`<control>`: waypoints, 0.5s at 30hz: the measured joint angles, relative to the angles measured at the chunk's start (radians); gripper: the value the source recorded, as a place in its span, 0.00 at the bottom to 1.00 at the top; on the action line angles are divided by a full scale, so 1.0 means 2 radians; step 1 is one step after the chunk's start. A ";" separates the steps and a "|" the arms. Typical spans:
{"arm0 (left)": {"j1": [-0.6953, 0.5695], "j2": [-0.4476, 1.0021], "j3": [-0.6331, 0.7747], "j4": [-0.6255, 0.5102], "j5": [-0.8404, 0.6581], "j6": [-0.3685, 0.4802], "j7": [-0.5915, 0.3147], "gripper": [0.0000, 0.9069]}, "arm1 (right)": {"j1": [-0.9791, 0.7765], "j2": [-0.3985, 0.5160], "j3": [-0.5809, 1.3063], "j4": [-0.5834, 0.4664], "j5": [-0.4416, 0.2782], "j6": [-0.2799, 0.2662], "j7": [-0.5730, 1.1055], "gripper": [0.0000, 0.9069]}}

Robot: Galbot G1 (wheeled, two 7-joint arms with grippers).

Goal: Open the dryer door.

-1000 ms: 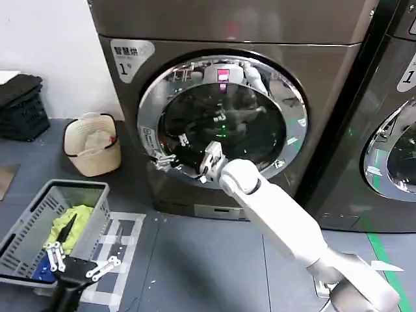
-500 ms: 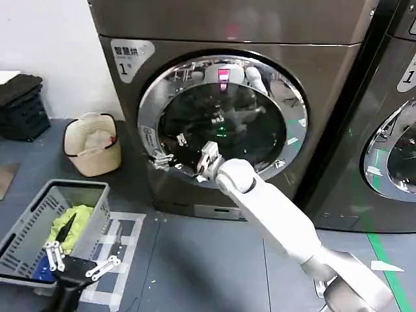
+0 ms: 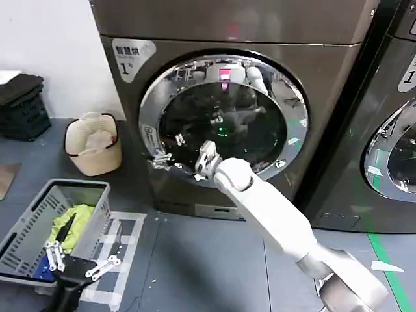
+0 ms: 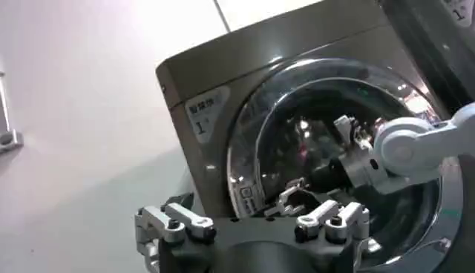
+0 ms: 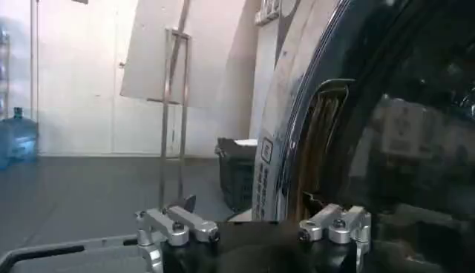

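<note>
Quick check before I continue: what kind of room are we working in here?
Probably a laundry room or a laundry test area: a bronze-grey front-loading dryer with a chrome-rimmed dryer door, a second machine beside it, and a grey laundry basket holding clothes on the floor.

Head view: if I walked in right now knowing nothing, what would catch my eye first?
Probably the dryer door, a big round chrome-rimmed window on the bronze-grey machine straight ahead. Next, the white right arm reaching up from the lower right, its right gripper at the door's lower left rim. The left gripper hangs low on the left, above a grey basket holding yellow cloth.
</note>
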State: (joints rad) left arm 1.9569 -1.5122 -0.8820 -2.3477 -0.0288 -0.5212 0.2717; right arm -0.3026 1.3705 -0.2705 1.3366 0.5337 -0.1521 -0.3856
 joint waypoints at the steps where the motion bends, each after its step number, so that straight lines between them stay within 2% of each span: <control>1: 0.000 0.000 0.000 0.000 0.000 0.000 0.000 1.00 | 0.001 0.000 0.000 -0.001 0.000 0.000 -0.001 1.00; 15: 0.001 -0.001 0.000 -0.001 0.000 0.000 0.000 1.00 | 0.006 0.011 -0.004 -0.012 -0.002 0.000 -0.003 1.00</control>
State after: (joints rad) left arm 1.9590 -1.5133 -0.8820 -2.3493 -0.0286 -0.5217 0.2717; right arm -0.2905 1.3918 -0.2776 1.3124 0.5306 -0.1526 -0.3917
